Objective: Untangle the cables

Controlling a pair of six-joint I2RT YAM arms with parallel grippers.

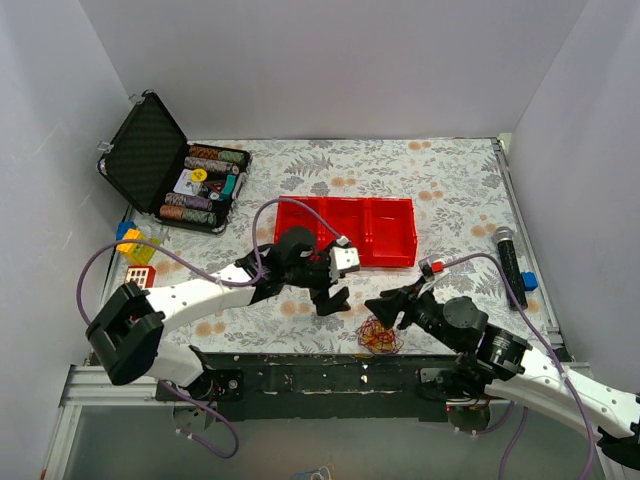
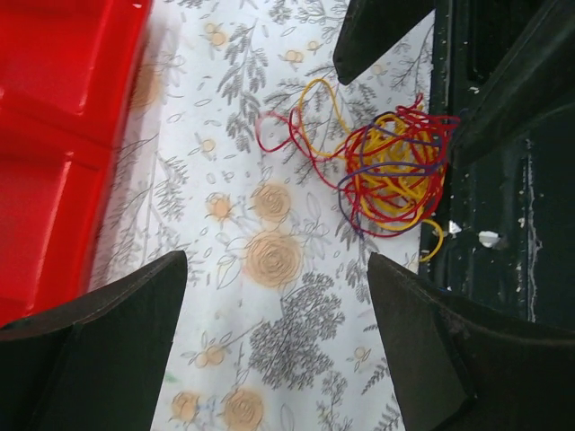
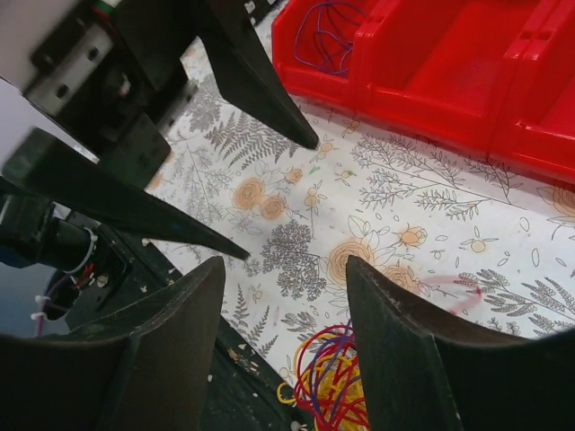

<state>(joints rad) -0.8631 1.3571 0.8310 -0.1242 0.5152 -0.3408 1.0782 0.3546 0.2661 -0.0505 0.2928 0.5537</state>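
"Yellow-orange, red and purple cables point(image 1: 379, 336): where are they?"
"In one bunch at the table's near edge, nearer than the red bin point(image 1: 390, 235). Neither claw holds them."
"And the claws?"
"The left gripper point(image 2: 269, 296) is spread wide, left of the bunch. The right gripper point(image 3: 283, 305) is spread too, just beside it."

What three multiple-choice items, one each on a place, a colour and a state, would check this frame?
1. Where does the cable bunch lie?
A. In the red bin
B. At the near edge of the table
C. In the open case

2. Which colour is absent from the bunch?
A. Yellow
B. Red
C. Green

3. How do the left gripper and right gripper stand?
A. Both open, holding nothing
B. Left shut on the bunch
C. Right shut on the bunch

B: the top view shows it on the cloth at the near rim.
C: the strands are yellow, red and purple.
A: both finger pairs gape wide, gripping nothing.
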